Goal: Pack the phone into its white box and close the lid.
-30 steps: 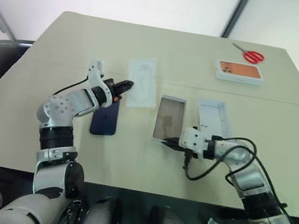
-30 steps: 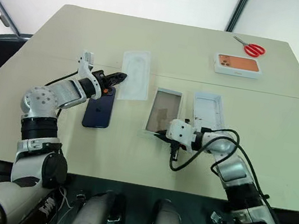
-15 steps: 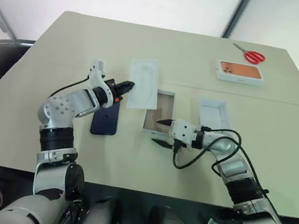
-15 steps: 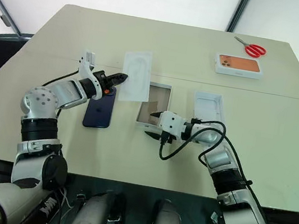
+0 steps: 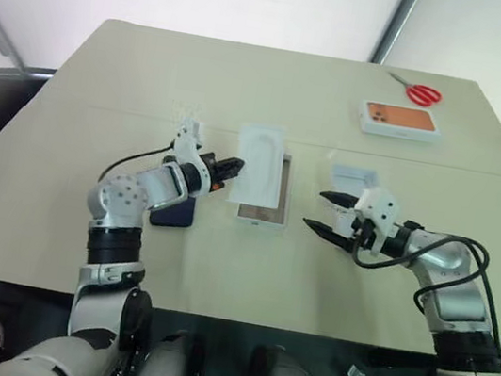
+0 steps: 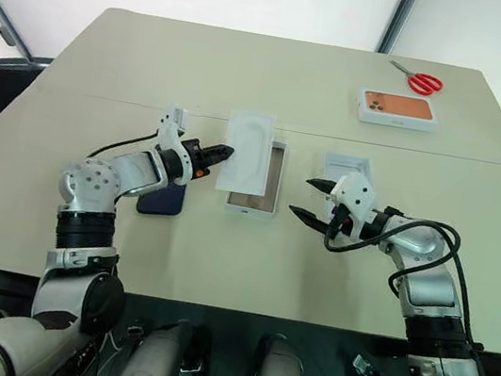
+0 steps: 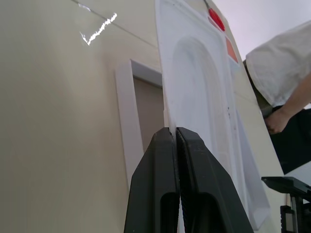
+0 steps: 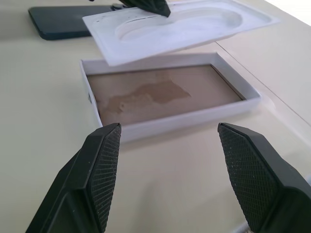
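Your left gripper (image 6: 222,152), jaws pinched on the thin white moulded insert (image 6: 248,152), holds it above the white box (image 6: 256,200) lying before your right gripper's (image 6: 311,199) spread jaws, while the phone (image 8: 68,22), rigid, slick, wants edge-gripping.

Insert (image 8: 180,29): thin moulded white plastic, smooth, faint sheen. Box (image 8: 170,104): matt white card walls, brown paper-like bottom with a darker blotch. Phone (image 8: 63,22): dark, smooth, slightly glossy. Table (image 5: 248,83): beige, smooth, matt. Right gripper (image 8: 180,179): fingers (image 8: 104,165) of black plastic, pads finely cross-hatched. Scissors (image 5: 422,93): red handles, likely plastic.
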